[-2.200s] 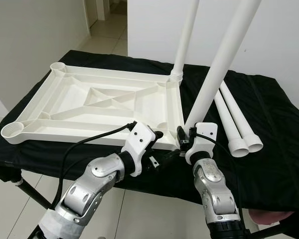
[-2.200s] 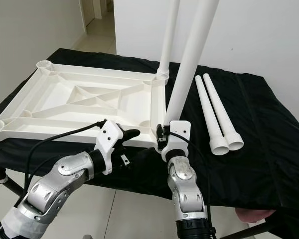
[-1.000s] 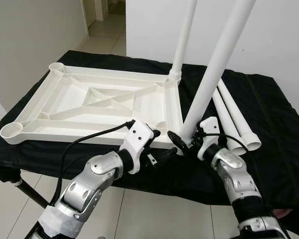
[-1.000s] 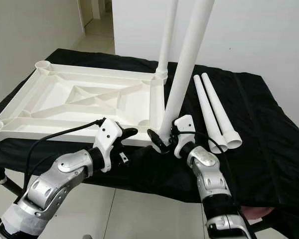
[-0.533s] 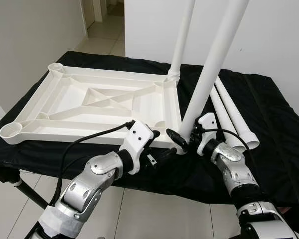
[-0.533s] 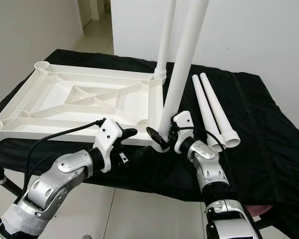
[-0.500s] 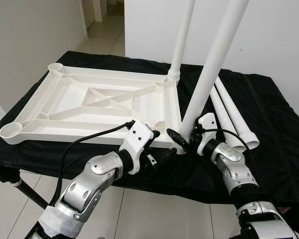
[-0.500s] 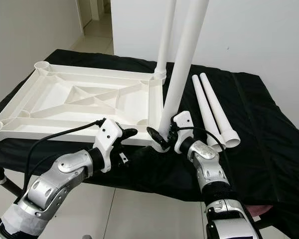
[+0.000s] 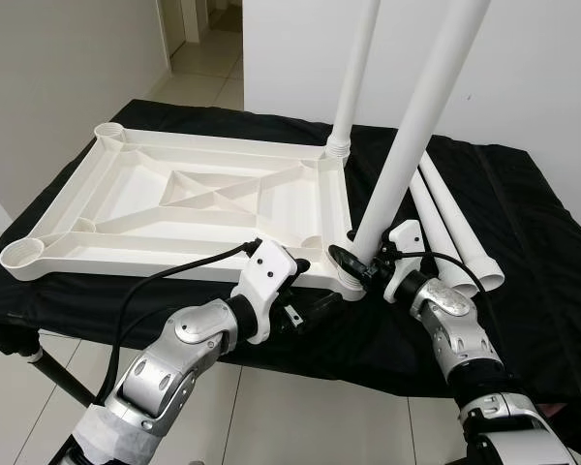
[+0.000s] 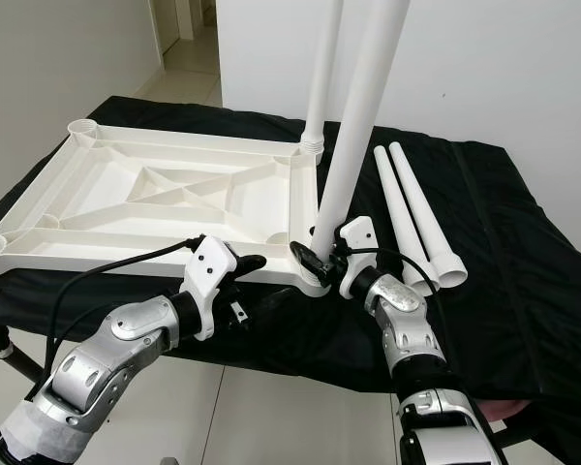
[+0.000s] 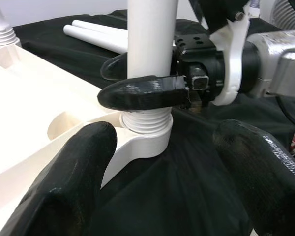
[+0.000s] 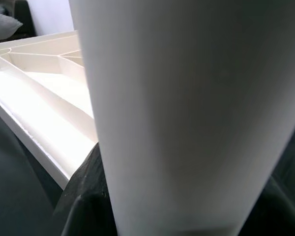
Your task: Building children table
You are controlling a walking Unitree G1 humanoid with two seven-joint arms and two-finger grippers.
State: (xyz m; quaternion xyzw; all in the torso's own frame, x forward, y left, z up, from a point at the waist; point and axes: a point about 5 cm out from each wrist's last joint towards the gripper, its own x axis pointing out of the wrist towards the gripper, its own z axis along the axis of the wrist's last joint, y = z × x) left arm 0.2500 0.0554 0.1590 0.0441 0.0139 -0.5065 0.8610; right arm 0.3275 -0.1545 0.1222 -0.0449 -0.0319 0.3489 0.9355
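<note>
An upturned white tabletop lies on a black-draped table. A white leg stands in its far right corner. A second leg stands tilted in the near right corner socket, its threaded end partly showing above the socket. My right gripper is shut on this near leg just above the threads, one finger in front and one behind. My left gripper hangs open just before that corner, its fingers apart and holding nothing. The near leg looms close in the right wrist view.
Two loose white legs lie side by side on the black cloth to the right of the tabletop. A black cable runs over the tabletop's near rim to my left wrist. Tiled floor lies beyond the table's front edge.
My right wrist has rolled round the near leg and its forearm has swung out to the right. The leg now stands a little more upright. My left gripper has sunk slightly.
</note>
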